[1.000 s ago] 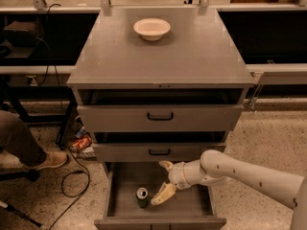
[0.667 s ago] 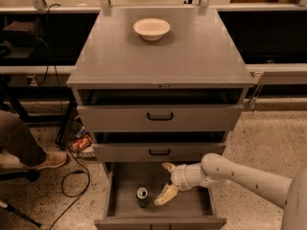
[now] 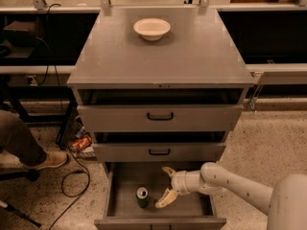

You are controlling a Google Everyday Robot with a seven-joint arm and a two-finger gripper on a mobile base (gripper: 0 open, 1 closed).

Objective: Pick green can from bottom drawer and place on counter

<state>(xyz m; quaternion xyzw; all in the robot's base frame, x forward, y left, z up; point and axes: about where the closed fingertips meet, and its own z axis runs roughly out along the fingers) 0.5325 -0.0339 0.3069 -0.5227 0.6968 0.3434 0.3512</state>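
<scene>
The claw (image 3: 166,186) hangs inside the pulled-out bottom drawer (image 3: 125,178), its fingers spread wide, just right of the green can (image 3: 142,197), which stands upright on the drawer floor. A white bowl (image 3: 151,28) sits toward the back of the cabinet's grey surface (image 3: 158,61).

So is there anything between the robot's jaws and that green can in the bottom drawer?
Nothing visible. The gripper is inside the bottom drawer, jaws open, just to the right of the green can. Only bare drawer floor lies between them.
</scene>
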